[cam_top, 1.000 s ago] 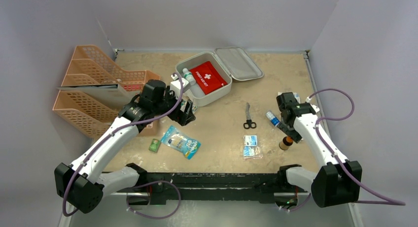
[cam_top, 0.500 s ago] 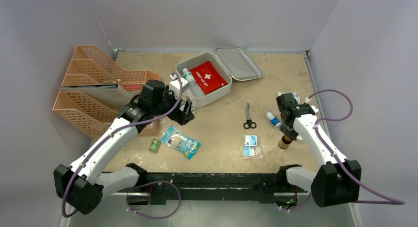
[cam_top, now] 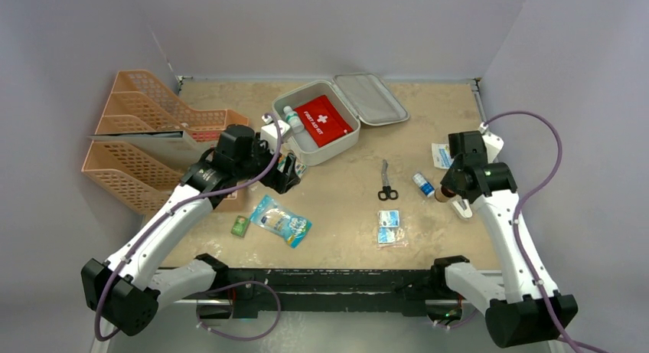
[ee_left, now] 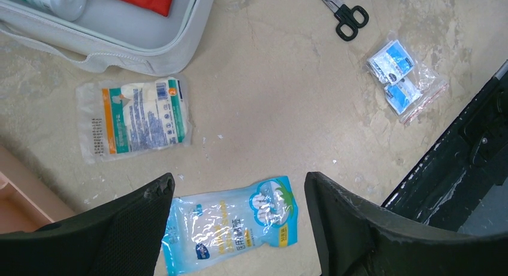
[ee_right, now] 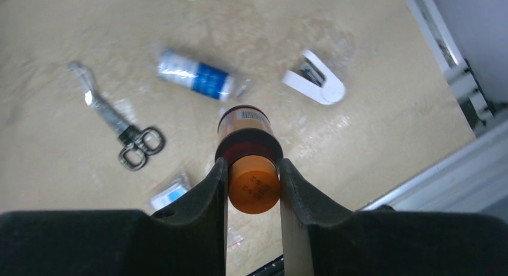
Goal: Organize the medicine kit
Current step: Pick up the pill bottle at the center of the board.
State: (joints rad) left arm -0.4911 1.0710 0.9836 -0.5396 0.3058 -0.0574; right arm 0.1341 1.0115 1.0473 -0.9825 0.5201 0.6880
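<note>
The medicine kit point(cam_top: 337, 148) lies open at the back centre, lid point(cam_top: 372, 99) flipped back. Inside are a red pouch point(cam_top: 325, 119) and a small white bottle point(cam_top: 291, 117). My left gripper point(cam_top: 287, 171) point(ee_left: 238, 183) hangs open just in front of the kit, above a blue plastic packet point(ee_left: 230, 225) point(cam_top: 280, 220), touching nothing. At the right, my right gripper point(ee_right: 253, 168) point(cam_top: 448, 188) is shut on the orange cap of a brown bottle point(ee_right: 244, 127), held off the table.
Loose on the table are scissors point(cam_top: 386, 182), a blue-white tube point(cam_top: 422, 184), a white plastic piece point(ee_right: 314, 84), a bag of sachets point(cam_top: 391, 227), a gauze pack point(ee_left: 135, 117) and a small green item point(cam_top: 240, 226). Orange mesh trays point(cam_top: 145, 138) stand at the left. The dark front rail point(ee_left: 467, 162) is close.
My right gripper closed on the brown bottle, lifted it and moved slightly back. The left gripper drifted slightly and its jaws narrowed a little.
</note>
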